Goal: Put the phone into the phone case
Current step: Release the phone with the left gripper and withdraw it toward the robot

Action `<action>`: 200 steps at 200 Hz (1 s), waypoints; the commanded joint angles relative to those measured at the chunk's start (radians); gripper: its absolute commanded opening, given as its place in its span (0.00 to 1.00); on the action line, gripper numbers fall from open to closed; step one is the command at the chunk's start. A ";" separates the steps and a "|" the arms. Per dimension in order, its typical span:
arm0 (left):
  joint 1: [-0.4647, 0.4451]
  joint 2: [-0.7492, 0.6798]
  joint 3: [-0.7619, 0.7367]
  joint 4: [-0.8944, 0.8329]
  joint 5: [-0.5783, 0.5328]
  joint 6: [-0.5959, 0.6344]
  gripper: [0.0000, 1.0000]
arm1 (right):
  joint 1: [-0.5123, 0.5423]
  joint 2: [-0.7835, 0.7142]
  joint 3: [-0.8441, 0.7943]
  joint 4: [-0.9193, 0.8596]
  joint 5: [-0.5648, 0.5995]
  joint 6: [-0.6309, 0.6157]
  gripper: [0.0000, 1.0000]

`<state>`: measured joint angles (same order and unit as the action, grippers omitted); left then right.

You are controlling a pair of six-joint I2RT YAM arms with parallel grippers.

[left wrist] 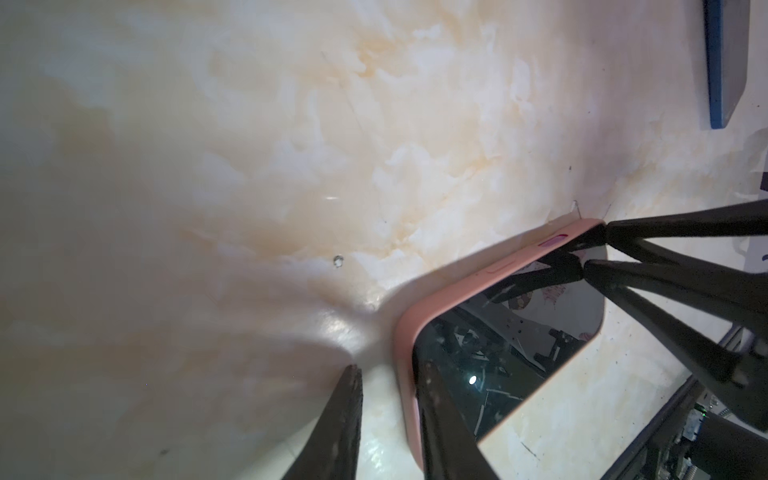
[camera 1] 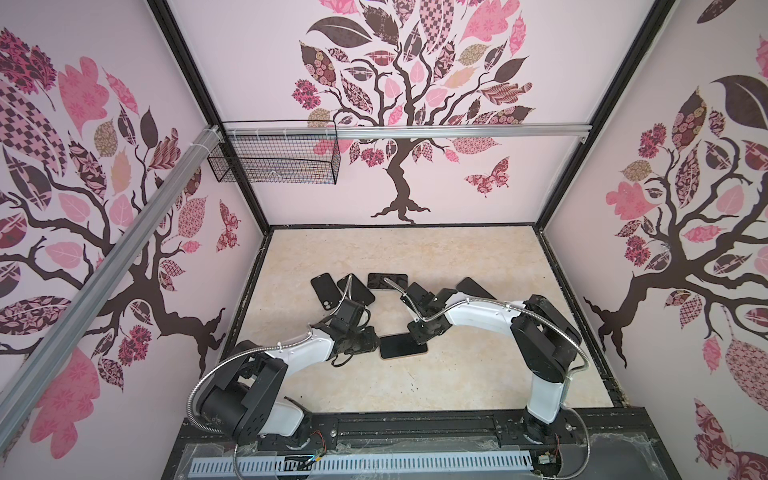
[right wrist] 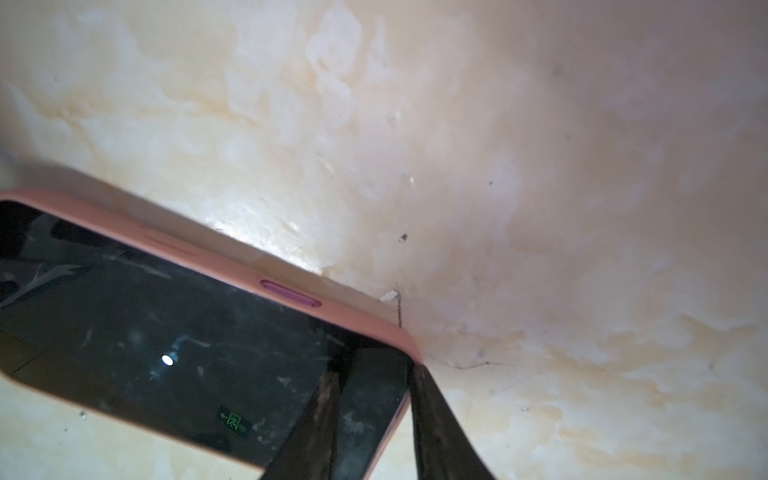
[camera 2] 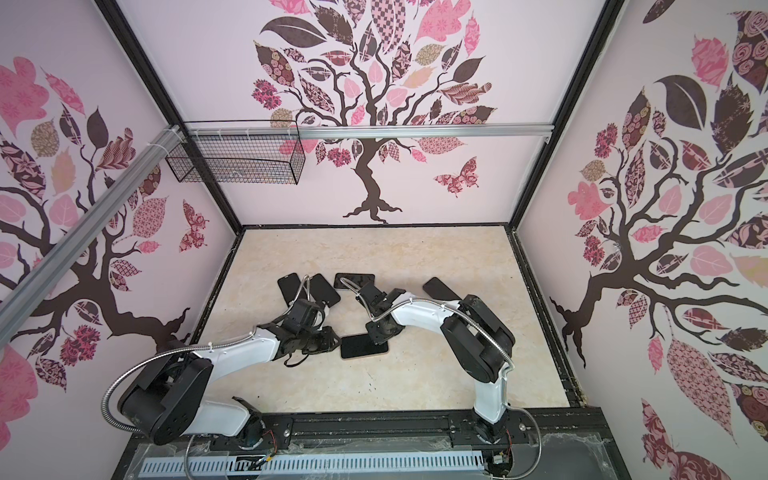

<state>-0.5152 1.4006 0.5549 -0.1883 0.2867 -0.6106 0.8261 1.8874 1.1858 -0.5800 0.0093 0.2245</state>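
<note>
cream marble table (camera 1: 457, 257); pink-cased phone (camera 1: 402, 347) flat near centre; four dark phones or cases (camera 1: 387, 281) scattered behind it

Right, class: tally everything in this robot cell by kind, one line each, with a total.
Robot arms: 2
Wire basket: 1
Phone in pink case: 1
Other dark phones or cases, at the back: 4
Total: 8

Wire basket (camera 1: 274, 166), marbled tabletop (camera 1: 457, 257)

The phone (right wrist: 124, 316) runs off the right wrist view's edge, the right tool (right wrist: 380, 361) covering its corner.
</note>
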 commanded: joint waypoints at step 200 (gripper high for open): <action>0.083 -0.470 -0.123 -0.237 -0.368 -0.097 0.97 | 0.020 -0.076 0.052 0.035 -0.157 -0.789 0.99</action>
<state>-0.4374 0.9661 0.4686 -0.4061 -0.0189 -0.6849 0.8413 1.8725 1.2411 -0.5678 -0.1081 -0.4774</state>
